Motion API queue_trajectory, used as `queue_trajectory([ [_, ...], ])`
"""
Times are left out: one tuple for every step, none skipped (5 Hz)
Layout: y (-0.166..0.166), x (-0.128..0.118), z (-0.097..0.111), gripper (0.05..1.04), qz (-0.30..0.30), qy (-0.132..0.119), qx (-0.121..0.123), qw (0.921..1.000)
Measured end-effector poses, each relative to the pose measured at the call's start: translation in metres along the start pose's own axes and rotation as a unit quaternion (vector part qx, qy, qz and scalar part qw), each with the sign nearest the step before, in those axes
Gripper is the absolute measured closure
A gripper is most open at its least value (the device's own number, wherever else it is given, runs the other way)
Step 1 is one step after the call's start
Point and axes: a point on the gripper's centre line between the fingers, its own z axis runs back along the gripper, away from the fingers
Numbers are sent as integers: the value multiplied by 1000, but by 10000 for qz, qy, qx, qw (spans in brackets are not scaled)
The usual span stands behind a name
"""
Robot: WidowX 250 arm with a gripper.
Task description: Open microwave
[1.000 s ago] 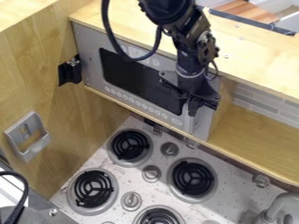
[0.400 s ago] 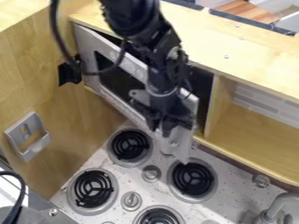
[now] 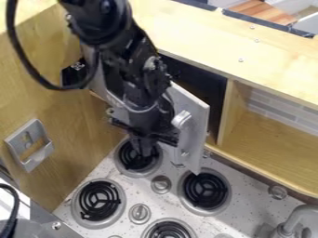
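The gripper (image 3: pixel 144 149) hangs in front of the microwave door, left of its handle and over the back left burner; how its tips stand cannot be made out. The grey microwave door (image 3: pixel 194 116) is swung well out from the cabinet, hinged at the left, and its right edge stands out over the stove. Near that edge is the light handle (image 3: pixel 181 119), apart from the gripper's tips. Behind the door the dark microwave interior (image 3: pixel 197 83) is exposed. The arm covers much of the door's middle.
Below lies the stove (image 3: pixel 186 207) with black coil burners and knobs. A wooden side wall (image 3: pixel 37 93) with a grey holder (image 3: pixel 29 144) stands at left. An open shelf (image 3: pixel 267 144) is at right, and a faucet (image 3: pixel 298 221) at the lower right.
The door has swung from closed to partly open, out and toward the left. The gripper has moved left and down from the handle area, and the handle now shows beside it.
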Motion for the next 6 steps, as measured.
queue_trajectory([
  [2,-2,0,1017,49,36,-1,10000],
  [2,-3,1,869,57,127,13,9999],
  [2,1,14,636,102,19,86,9999],
  [4,11,36,317,252,-190,231,9992],
  [-3,31,63,91,156,-523,347,9979],
  [-17,63,85,83,-14,-960,287,9950],
])
